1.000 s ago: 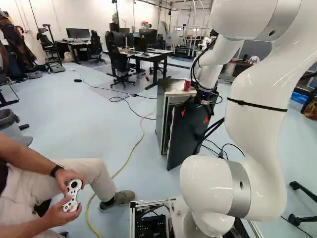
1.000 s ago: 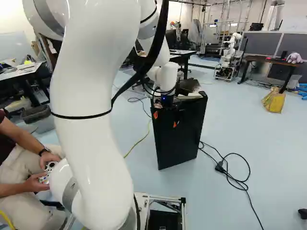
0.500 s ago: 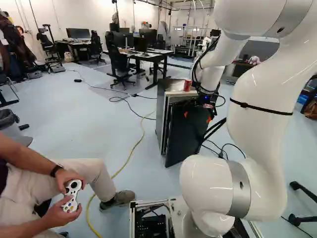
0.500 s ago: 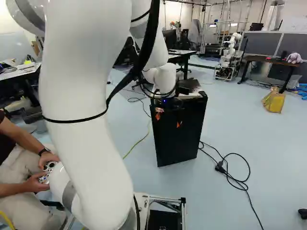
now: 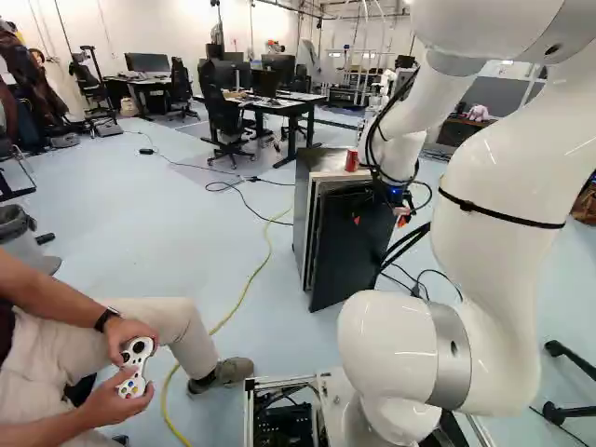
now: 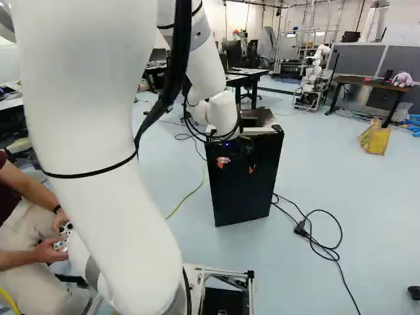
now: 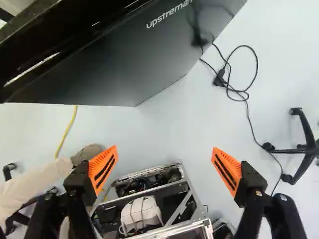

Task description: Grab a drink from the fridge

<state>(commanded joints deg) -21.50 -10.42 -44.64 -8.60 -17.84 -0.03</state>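
Observation:
Just in front of the upper part of the fridge door (image 5: 352, 256), my gripper (image 5: 380, 221) points downward. The wrist view shows the gripper (image 7: 164, 153) open, its orange-padded fingers wide apart with nothing between them. Ahead of them the black door (image 7: 134, 59) slants past, apart from both pads. The fridge (image 5: 303, 219) has a grey side and a light front edge; its door looks slightly ajar in the left base view, and the inside is hidden. A red can (image 5: 351, 160) stands upright on top of the fridge.
Black cables (image 6: 318, 239) lie on the floor right of the fridge, a yellow cable (image 5: 247, 284) left of it. A seated person (image 5: 140, 326) holding a controller is close at the left. Desks (image 5: 298, 102) and another robot (image 6: 315, 75) stand behind.
The arm has swung to the right in the left base view, taking the open gripper sideways along the door. The door has swung slightly toward the fridge body. The base has not moved.

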